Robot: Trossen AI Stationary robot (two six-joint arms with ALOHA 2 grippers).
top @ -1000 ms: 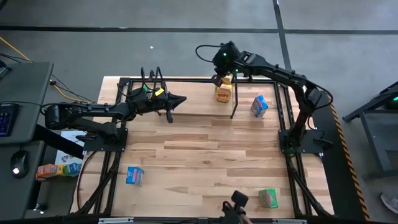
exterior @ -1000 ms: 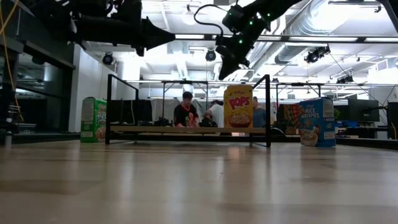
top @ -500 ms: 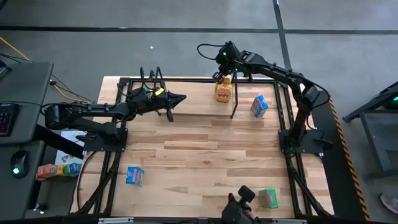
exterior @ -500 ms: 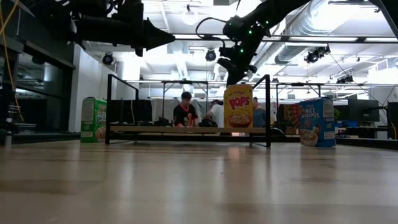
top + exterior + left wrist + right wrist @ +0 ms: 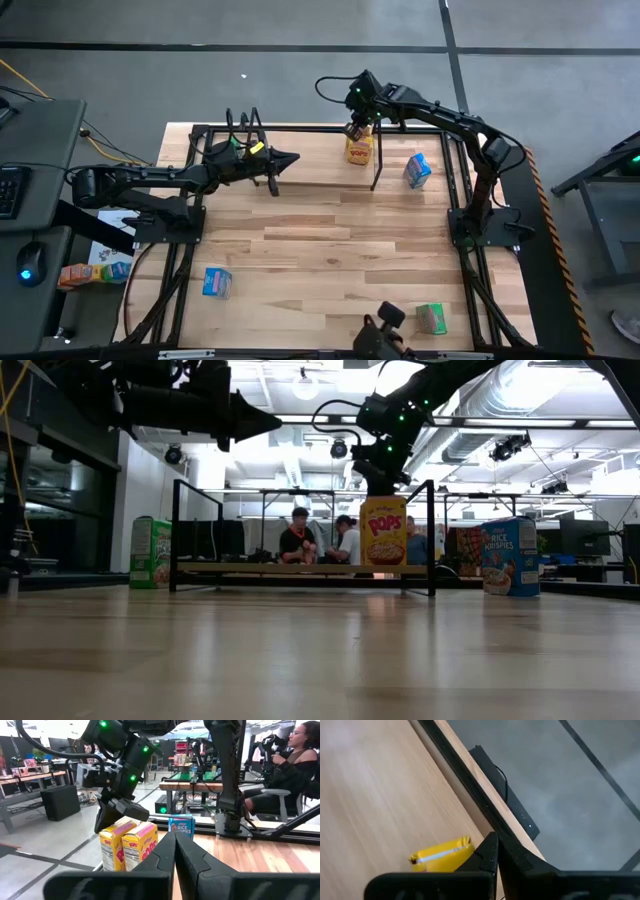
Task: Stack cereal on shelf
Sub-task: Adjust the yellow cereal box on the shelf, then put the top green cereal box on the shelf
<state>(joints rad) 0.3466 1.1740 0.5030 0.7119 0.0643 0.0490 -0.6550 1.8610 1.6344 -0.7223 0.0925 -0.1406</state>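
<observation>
My right claw [image 5: 357, 129] sits right over the top of the yellow boxes [image 5: 360, 148] at the right end of the shelf [image 5: 320, 170], far side of the desk [image 5: 330, 250]; fingers look pressed together in the right wrist view, not clamped on anything that I can confirm. My left claw [image 5: 290, 159] hangs above the shelf's left half, fingers together, empty. The left wrist view shows two yellow boxes [image 5: 129, 845] side by side and upright, so both are likely already up there. Remaining stock: blue box [image 5: 417, 170] standing on the desk just right of the shelf, second blue box [image 5: 216, 282] near left, green box [image 5: 431, 319] near right, another green box [image 5: 151, 552] at the shelf's far-left end. I'd judge these as light, thin cardboard: stiff enough on the edges, dents if squeezed on the broad faces, glossy so a bit slippery, tips easily when upright. Best hold is across the narrow sides near the top, light pinch. Hard to tell: whether my right claw touches the yellow box top or hovers; whether the left green box is on the shelf or behind it on the desk. A black rig part [image 5: 380, 330] cuts into the near edge beside the green box.
</observation>
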